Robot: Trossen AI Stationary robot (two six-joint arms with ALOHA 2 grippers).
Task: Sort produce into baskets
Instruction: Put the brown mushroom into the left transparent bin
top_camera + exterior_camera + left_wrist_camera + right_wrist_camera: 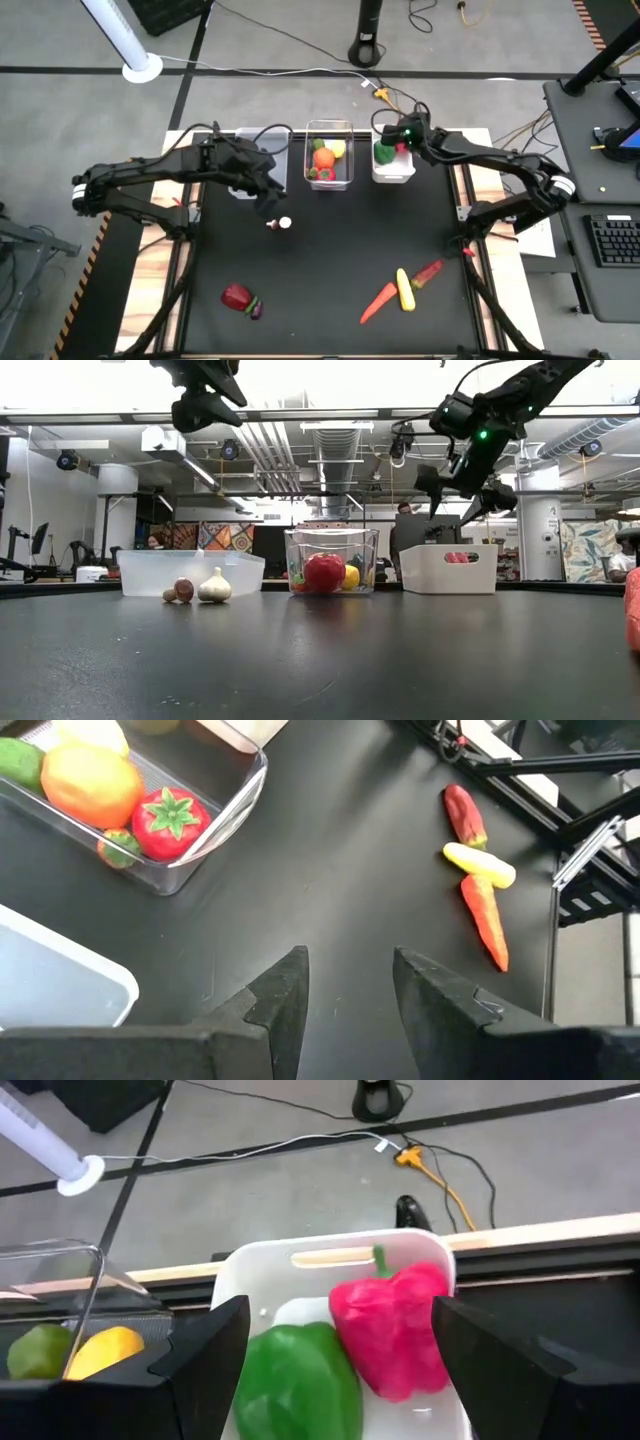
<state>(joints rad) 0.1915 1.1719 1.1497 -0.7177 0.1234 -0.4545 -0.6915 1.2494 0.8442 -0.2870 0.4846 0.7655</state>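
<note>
Right tool (340,1355) hangs spread and empty over the white basket (393,166); left tool (345,995), spread above the garlic (285,223) on the counter (330,250) — a deep descent could knock it rolling.

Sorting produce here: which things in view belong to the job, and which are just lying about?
Job: left clear bin, middle clear bin, white bin; loose garlic, mushroom, carrot, corn, red chili, red fruit, purple piece; right gripper open over white bin, left gripper open near left clear bin.
Lying about: floor cables, keyboard, white pole base.
</note>
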